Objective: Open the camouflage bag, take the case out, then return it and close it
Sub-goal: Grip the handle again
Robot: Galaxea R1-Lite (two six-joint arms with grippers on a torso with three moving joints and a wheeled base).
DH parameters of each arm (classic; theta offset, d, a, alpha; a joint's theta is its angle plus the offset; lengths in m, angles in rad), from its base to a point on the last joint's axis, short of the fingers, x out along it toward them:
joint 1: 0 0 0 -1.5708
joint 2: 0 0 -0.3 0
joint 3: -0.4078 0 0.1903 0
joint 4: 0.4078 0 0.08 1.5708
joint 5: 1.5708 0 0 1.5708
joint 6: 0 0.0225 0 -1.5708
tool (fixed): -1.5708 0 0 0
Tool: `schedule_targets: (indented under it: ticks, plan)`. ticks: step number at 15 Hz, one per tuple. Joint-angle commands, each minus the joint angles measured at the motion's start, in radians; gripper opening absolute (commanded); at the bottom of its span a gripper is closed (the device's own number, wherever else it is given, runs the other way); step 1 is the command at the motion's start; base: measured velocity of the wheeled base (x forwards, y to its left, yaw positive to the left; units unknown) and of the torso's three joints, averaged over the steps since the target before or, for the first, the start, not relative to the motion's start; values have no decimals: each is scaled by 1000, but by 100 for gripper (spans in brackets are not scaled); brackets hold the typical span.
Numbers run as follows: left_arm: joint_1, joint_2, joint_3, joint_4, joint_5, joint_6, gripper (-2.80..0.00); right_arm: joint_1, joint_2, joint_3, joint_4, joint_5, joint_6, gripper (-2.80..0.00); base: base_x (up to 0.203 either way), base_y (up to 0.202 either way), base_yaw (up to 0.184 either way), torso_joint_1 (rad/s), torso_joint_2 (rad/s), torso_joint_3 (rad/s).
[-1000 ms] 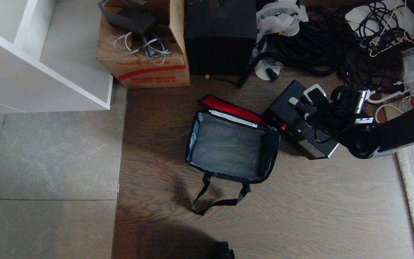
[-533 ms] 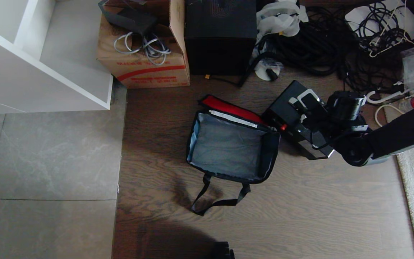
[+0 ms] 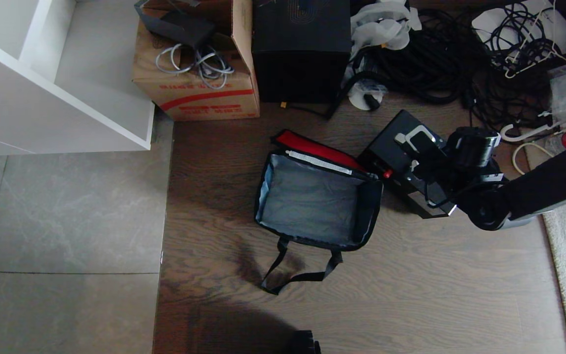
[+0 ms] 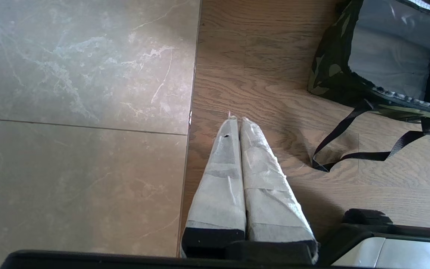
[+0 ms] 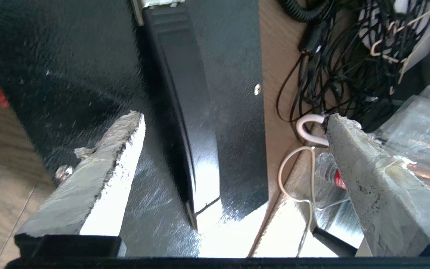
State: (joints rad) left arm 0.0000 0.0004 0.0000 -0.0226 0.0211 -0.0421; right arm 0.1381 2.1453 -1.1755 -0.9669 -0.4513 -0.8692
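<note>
Floor: wood planks beside grey tiles, with a cable tangle and a cardboard box at the far side.
Bag: the camouflage bag is set open on the wood, red lid folded back, grey lining bare; nothing is seen inside.
Case: the black case is laid just right of the bag, touching its wall.
Handling: judged rigid, smooth and possibly slippery; best taken by the handle on its top.
Right gripper: spread wide above the case, nothing grasped.
Left gripper: parked, fingers pressed together, empty.

Head view steep down on floor; wrist views low, close; left shares camouflage bag.
</note>
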Motion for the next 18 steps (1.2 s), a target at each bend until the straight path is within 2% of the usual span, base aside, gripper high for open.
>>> schedule_targets:
  ticks: [1, 11, 15, 18]
  plan:
    - [0, 0, 9, 0, 0, -1, -280, 0, -1, -4, -13, -3, -16, 0, 0, 0, 0, 0, 0, 0]
    - [0, 0, 8, 0, 0, -1, -280, -14, 29, -11, -39, -3, -34, 0, 0, 0, 0, 0, 0, 0]
    - [0, 0, 9, 0, 0, -1, -280, -15, 67, -30, -94, -4, -49, 0, 0, 0, 0, 0, 0, 0]
    - [0, 0, 8, 0, 0, -1, -280, -37, 117, -74, -195, -4, -119, 0, 0, 0, 0, 0, 0, 0]
